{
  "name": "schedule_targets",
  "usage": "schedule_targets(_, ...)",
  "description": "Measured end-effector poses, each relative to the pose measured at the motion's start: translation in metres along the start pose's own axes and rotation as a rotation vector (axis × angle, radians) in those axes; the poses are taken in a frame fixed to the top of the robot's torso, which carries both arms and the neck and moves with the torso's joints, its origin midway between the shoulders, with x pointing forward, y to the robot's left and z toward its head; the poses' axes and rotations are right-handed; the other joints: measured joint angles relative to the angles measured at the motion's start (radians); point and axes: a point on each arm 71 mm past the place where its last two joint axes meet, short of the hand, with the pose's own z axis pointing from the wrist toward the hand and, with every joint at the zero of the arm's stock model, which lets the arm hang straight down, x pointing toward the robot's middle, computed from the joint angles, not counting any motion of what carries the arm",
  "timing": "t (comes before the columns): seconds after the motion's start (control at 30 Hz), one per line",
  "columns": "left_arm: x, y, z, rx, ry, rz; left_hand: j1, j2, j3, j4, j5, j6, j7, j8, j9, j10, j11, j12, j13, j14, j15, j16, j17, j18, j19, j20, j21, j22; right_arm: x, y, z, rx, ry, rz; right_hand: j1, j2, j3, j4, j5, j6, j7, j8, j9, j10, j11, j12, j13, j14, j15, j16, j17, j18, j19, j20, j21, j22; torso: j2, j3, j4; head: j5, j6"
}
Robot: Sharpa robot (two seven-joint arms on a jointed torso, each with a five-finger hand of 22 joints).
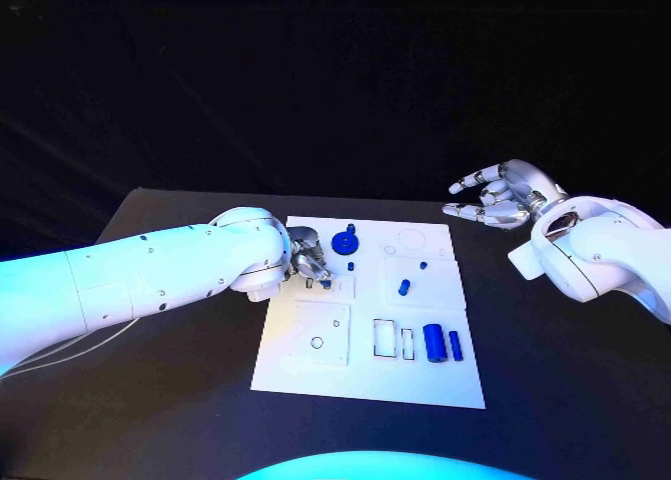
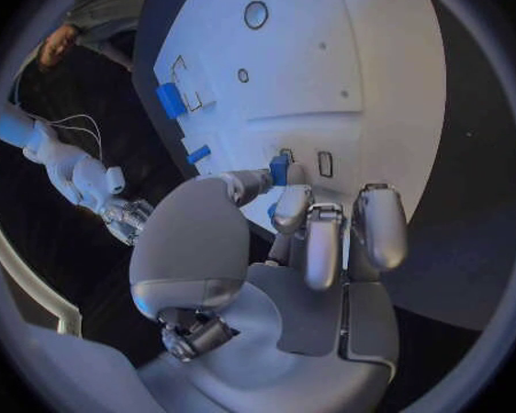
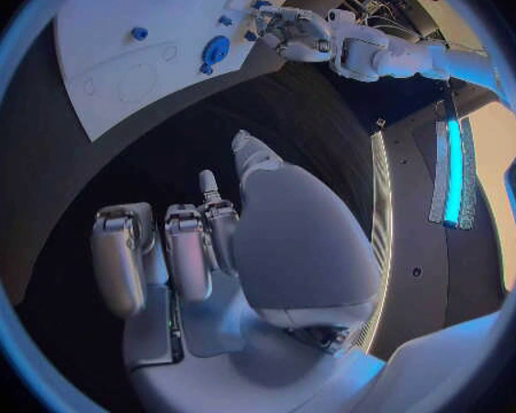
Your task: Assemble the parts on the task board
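Note:
The white task board lies in the middle of the table. My left hand is over its far left part and pinches a small blue part between thumb and a finger, low over the board beside a small rectangular slot. A round blue part lies just beyond that hand. Two small blue pegs stand mid-board, and a blue cylinder with a thin blue bar lies near the front right. My right hand hangs raised off the board's far right corner, fingers apart, holding nothing.
The board has empty rectangular recesses near the front and a round outline at the far right. Black table surrounds it. The right wrist view shows the board and my left hand across from it.

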Motion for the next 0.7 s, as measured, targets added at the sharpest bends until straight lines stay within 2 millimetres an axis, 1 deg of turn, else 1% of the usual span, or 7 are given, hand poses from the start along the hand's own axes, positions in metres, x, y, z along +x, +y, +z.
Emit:
schedule_targets(0.07,0.0004,0.0004,-0.0002,0.000,-0.006,0.001,0.000,0.000,0.000,0.000,0.000,0.000,0.000,0.000,0.000,0.000,0.000,0.000,0.001,0.000,0.000,0.004,0.000,0.000,0.003,-0.003,0.000,0.001,0.0000,0.0000,0.0000,0.000,0.000,0.000,0.000,0.000,0.000,0.000,0.000,0.000,0.000,0.000,0.000,0.000,0.000,0.000,0.000,0.000,0.000,0.000,0.000,0.000,0.000,0.000,0.000,0.000,0.000,-0.0001,-0.0001,0.001,0.000)
schedule_targets(0.2,0.0010,0.0012,-0.0005,0.000,-0.015,0.004,-0.003,-0.003,0.002,0.002,0.000,0.000,0.000,0.000,0.000,0.002,0.002,0.000,0.001,0.000,0.000,0.004,0.000,0.000,0.003,-0.003,0.000,0.003,-0.0001,-0.0002,-0.0001,0.000,0.000,0.000,0.000,0.000,0.000,0.000,0.000,0.000,0.000,0.000,0.000,0.000,0.000,0.000,0.000,0.000,0.000,0.000,0.000,0.000,0.000,0.000,0.000,0.000,0.000,-0.0002,-0.0004,0.001,0.001)
schedule_targets(0.27,0.0011,0.0014,-0.0007,0.000,-0.017,0.007,-0.005,-0.005,0.013,-0.008,0.000,0.000,0.000,0.000,0.000,0.003,0.003,0.000,0.001,0.000,0.000,0.004,0.000,0.000,0.003,-0.003,0.000,0.004,-0.0002,-0.0003,-0.0001,0.000,0.000,0.000,0.000,0.000,0.000,0.000,0.000,0.000,0.000,0.000,0.000,0.000,0.000,0.000,0.000,0.000,0.000,0.000,0.000,0.000,0.000,0.000,0.000,0.001,0.000,-0.0002,-0.0007,0.001,0.000)
schedule_targets(0.47,0.0014,0.0016,-0.0011,0.001,-0.018,0.012,-0.008,-0.008,0.013,-0.008,0.000,0.000,0.000,0.000,0.000,0.003,0.004,0.000,0.001,0.000,0.000,0.004,0.001,0.000,0.003,-0.003,0.000,0.004,-0.0002,-0.0004,-0.0001,0.000,0.001,-0.001,0.000,0.000,0.000,0.000,0.000,0.000,0.000,0.000,0.000,0.000,0.000,0.000,0.000,0.000,0.000,0.000,0.000,0.000,0.000,0.000,0.000,0.001,0.000,-0.0001,-0.0006,0.001,-0.001)
schedule_targets(0.57,0.0018,0.0011,-0.0012,0.002,-0.017,0.014,-0.009,-0.009,0.013,-0.008,0.000,0.004,0.000,0.000,0.001,0.007,0.000,0.006,0.005,0.000,0.000,0.004,0.001,0.000,0.007,0.000,0.000,0.004,-0.0002,-0.0005,-0.0001,0.001,0.001,-0.001,0.000,0.000,0.000,0.000,0.000,0.000,0.000,0.000,0.000,0.000,0.000,0.000,0.000,0.000,0.000,0.000,0.000,0.000,0.000,0.000,0.000,0.001,0.001,-0.0001,-0.0006,0.001,-0.002)
schedule_targets(0.7,0.0020,0.0010,-0.0012,0.002,-0.017,0.016,-0.011,-0.011,0.013,-0.008,0.000,0.005,-0.001,0.000,0.003,0.007,0.000,0.006,0.005,0.000,0.000,0.004,0.001,0.000,0.007,0.000,0.000,0.004,0.0000,-0.0004,-0.0001,0.000,0.002,-0.001,0.000,0.000,0.000,0.000,0.000,0.000,0.000,0.000,0.000,0.000,0.000,0.000,0.000,0.000,0.000,0.000,0.000,0.000,0.000,0.000,0.000,0.001,0.001,0.0000,-0.0006,0.001,-0.003)
